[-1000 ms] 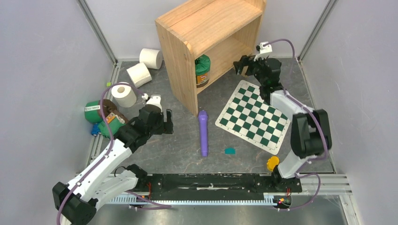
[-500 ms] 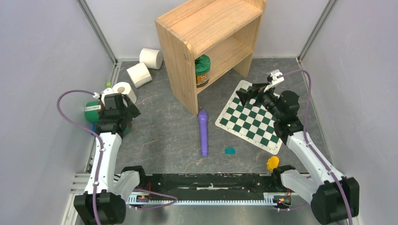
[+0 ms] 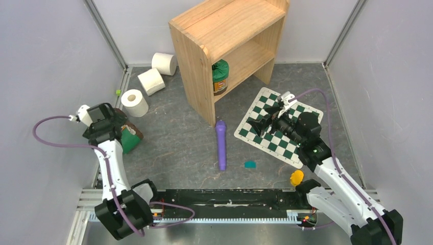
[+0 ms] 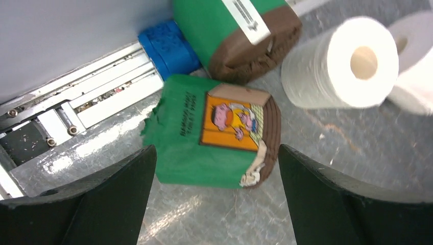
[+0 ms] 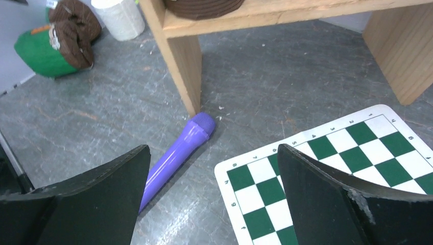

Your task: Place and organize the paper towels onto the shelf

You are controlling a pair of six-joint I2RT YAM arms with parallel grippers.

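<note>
Three white paper towel rolls lie on the floor left of the shelf: one at the back, one in the middle, and one nearest me. The nearest roll and part of another show in the left wrist view. The wooden shelf stands at the back centre; its side panel shows in the right wrist view. My left gripper is open and empty above a lying green canister. My right gripper is open and empty above the checkered board's left corner.
A second green canister and a blue object lie by the left rail. Another green canister stands on the shelf's lower tier. A purple cylinder, a checkered board, a small teal piece and a yellow object lie on the floor.
My left arm swung from left of centre to the left edge, over the green canisters. My right arm drew back from the shelf and moved over the checkered board. Both grippers stayed open.
</note>
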